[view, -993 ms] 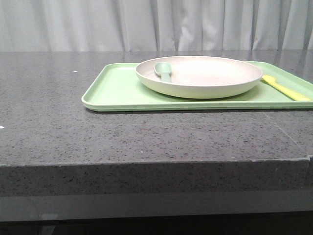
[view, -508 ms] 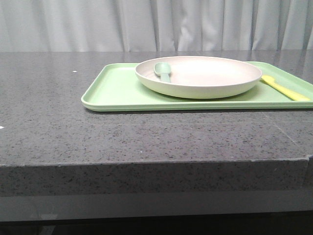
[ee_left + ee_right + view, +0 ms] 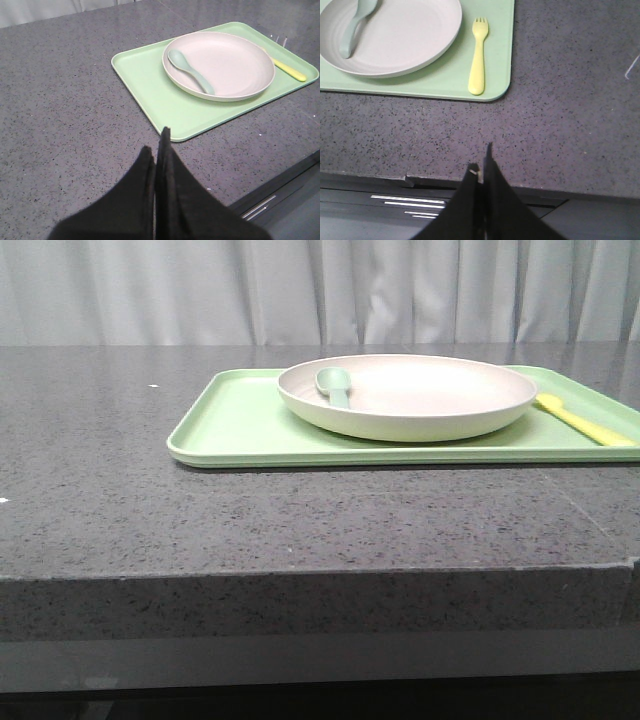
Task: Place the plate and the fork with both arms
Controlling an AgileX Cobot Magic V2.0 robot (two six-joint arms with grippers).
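The off-white plate [image 3: 408, 395] sits on a light-green tray [image 3: 240, 425]; it also shows in the left wrist view [image 3: 225, 65] and the right wrist view [image 3: 405, 35]. The yellow fork [image 3: 585, 422] lies on the tray beside the plate, and shows in the left wrist view [image 3: 289, 70] and the right wrist view [image 3: 478, 57]. My left gripper [image 3: 156, 145] is shut and empty, above the countertop short of the tray's near corner. My right gripper [image 3: 481, 162] is shut and empty over the counter's front edge, apart from the fork. Neither gripper shows in the front view.
A pale grey-green spoon [image 3: 335, 385] lies in the plate, seen too in the left wrist view [image 3: 192, 72]. The tray rests on a dark speckled stone counter [image 3: 300, 520] with a front edge [image 3: 300, 570]. A pale curtain [image 3: 320, 290] hangs behind.
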